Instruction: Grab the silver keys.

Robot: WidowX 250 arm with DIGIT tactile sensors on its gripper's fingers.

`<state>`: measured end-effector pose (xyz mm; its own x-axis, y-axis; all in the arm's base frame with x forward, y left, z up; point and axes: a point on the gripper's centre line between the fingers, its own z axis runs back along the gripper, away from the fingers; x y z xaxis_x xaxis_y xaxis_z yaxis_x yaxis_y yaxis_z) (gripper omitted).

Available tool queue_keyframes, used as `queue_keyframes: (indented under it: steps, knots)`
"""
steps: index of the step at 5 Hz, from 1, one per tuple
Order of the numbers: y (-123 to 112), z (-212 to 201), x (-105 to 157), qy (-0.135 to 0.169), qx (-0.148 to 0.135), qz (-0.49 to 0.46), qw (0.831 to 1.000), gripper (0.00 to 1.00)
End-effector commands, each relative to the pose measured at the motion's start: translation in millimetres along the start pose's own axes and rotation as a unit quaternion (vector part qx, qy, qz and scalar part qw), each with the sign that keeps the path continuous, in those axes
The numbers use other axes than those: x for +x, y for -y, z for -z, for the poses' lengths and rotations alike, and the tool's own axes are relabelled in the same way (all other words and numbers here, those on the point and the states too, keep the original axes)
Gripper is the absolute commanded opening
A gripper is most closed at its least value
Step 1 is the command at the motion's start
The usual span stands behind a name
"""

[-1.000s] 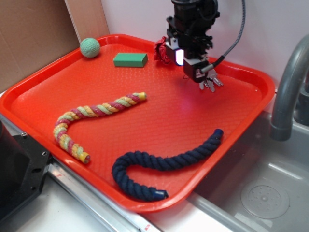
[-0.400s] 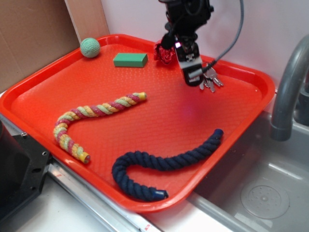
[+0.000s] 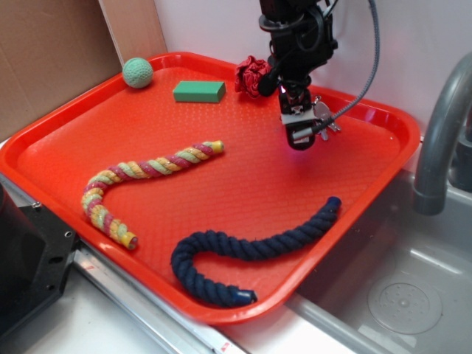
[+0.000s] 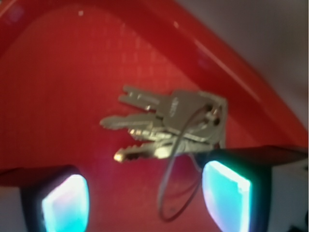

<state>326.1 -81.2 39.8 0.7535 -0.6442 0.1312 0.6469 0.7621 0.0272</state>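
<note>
Exterior view: gripper (image 3: 301, 136) sits low over the red tray (image 3: 59, 140), upper right of centre in the frame. The silver keys (image 3: 325, 119) show as a small shiny cluster just right of the fingers, on the tray floor close to the far right rim. Whether the fingers touch them cannot be told from here; the arm hides most of the bunch. Elsewhere on the tray: green block (image 3: 199, 91) and green ball (image 3: 138, 72) at upper left, red scrunchie (image 3: 253, 76) just left of the arm, multicoloured rope (image 3: 144, 177) at centre left, dark blue rope (image 3: 251, 251) at lower centre.

Wrist view: the silver keys (image 4: 169, 121) lie fanned at frame centre, blades pointing left, heads at right near the tray rim. Thin wire ring (image 4: 181, 186) loops down toward the lower edge. Two fingertips (image 4: 227, 193) are at the lower corners, spread wide, nothing between them. The right tip overlaps the lower right of the bunch in the picture; contact uncertain.

Progress, judged: approach is nearly done, jaws wide and empty. The keys sit ahead of the fingertips, not between them. Left to do: bring the fingers over the bunch, close, lift.
</note>
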Motion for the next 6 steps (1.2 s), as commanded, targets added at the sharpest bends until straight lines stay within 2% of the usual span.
queue_keyframes:
  steps: [1, 5, 6]
  knots:
    - [-8, -10, 3, -0.008, 0.031, -0.03, 0.999, 0.0]
    - [-7, -11, 1, -0.002, 0.04, -0.028, 0.999, 0.0]
    - [-8, -53, -16, 0.005, 0.042, -0.047, 0.998, 0.0]
